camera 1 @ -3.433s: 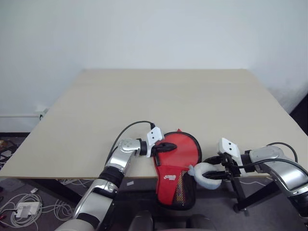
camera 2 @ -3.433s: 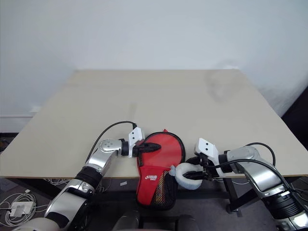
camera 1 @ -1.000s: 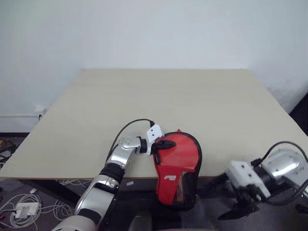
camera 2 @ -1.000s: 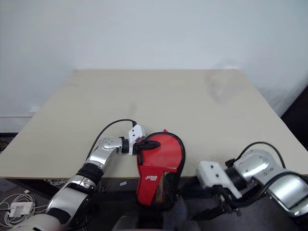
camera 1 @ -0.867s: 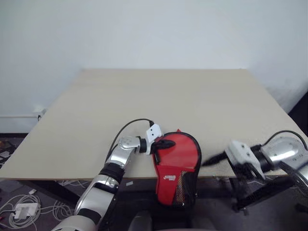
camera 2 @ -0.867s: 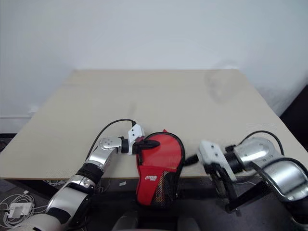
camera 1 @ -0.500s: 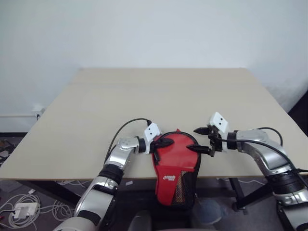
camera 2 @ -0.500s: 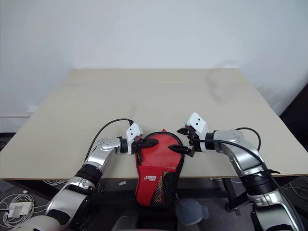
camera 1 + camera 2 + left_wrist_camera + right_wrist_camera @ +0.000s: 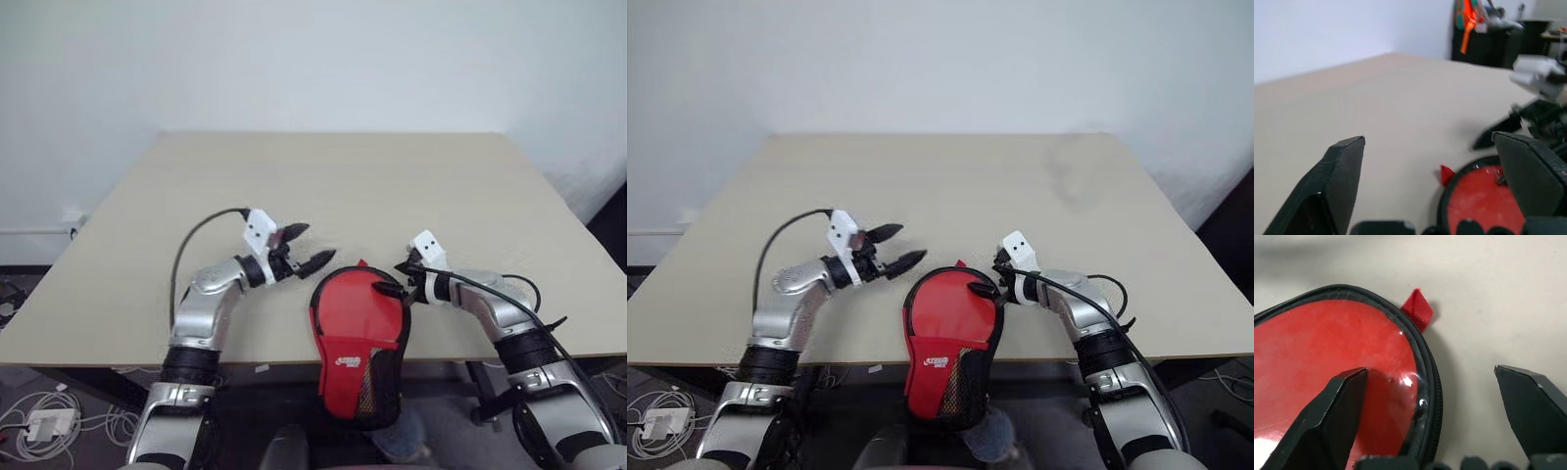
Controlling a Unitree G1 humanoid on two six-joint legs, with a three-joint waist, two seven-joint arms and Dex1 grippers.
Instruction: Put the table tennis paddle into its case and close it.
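The left gripper [image 9: 306, 246] is being held with its fingers spread, raised above the table [image 9: 333, 186] just left of the case [image 9: 358, 338] and touching nothing. The right gripper [image 9: 394, 278] is being held with its fingers spread as well, poised over the case's round far-right rim; contact cannot be told. The case is being left lying at the table's near edge, its narrow mesh end hanging over it. A red face framed by the black rim is being shown inside; whether that is the paddle cannot be told.

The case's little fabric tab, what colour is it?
Red, the same as the case; the tab shows best in the right wrist view.
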